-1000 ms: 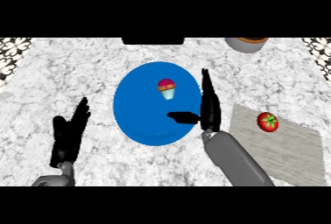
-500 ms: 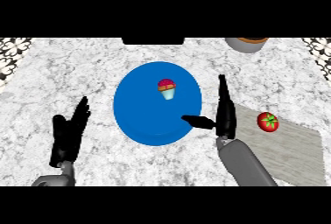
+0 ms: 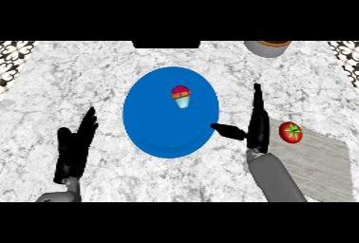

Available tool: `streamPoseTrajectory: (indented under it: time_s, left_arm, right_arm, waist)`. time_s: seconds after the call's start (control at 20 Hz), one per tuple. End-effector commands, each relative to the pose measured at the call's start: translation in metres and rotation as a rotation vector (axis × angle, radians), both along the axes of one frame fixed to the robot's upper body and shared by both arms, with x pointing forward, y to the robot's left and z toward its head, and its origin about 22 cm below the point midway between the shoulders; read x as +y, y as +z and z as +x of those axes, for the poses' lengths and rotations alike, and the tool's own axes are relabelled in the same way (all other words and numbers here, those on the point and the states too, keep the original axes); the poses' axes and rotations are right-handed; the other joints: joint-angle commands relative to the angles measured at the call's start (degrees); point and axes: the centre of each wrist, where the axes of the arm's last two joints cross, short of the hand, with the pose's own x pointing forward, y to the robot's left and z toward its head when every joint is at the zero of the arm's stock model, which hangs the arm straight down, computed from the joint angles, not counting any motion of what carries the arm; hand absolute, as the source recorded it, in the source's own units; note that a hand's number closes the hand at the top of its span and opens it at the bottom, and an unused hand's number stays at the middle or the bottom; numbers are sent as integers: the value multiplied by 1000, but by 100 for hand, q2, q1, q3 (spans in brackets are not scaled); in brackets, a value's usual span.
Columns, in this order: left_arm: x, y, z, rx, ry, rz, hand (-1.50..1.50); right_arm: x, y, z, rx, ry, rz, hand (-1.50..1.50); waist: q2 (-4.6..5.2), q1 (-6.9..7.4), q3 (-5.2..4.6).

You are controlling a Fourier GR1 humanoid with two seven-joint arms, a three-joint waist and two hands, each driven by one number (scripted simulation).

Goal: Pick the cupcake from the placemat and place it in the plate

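The cupcake, pink on top with a pale blue cup, lies on its side in the upper middle of the blue plate. My right hand is open just right of the plate, fingers straight and pointing away, its thumb reaching toward the plate's rim. It holds nothing. The grey placemat lies at the lower right, partly behind my right forearm. At the lower left my left hand rests open on the counter, apart from the plate.
A red tomato sits on the placemat's upper left corner, close to my right hand. A brown-and-grey bowl is cut off at the counter's far edge, and a dark block stands at the top centre.
My right hand has drawn away to the right, from over the plate's right edge to just outside it. The cupcake stays in the plate. The left hand has not moved.
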Motion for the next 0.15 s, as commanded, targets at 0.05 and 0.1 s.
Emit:
streamPoseTrajectory:
  time_s: [0.05, 0.1]
  left_arm:
    - [12, -7, -11, -15, 3, 5, 0]
    - [5, -2, 8, 21, 1, -3, 0]
  right_arm:
    - [-9, -6, -22, 25, -19, -37, -150]
    - [-18, 1, -13, 37, -44, -44, -150]
  waist:
    - [-4, -9, -1]
    - [-2, -15, -1]
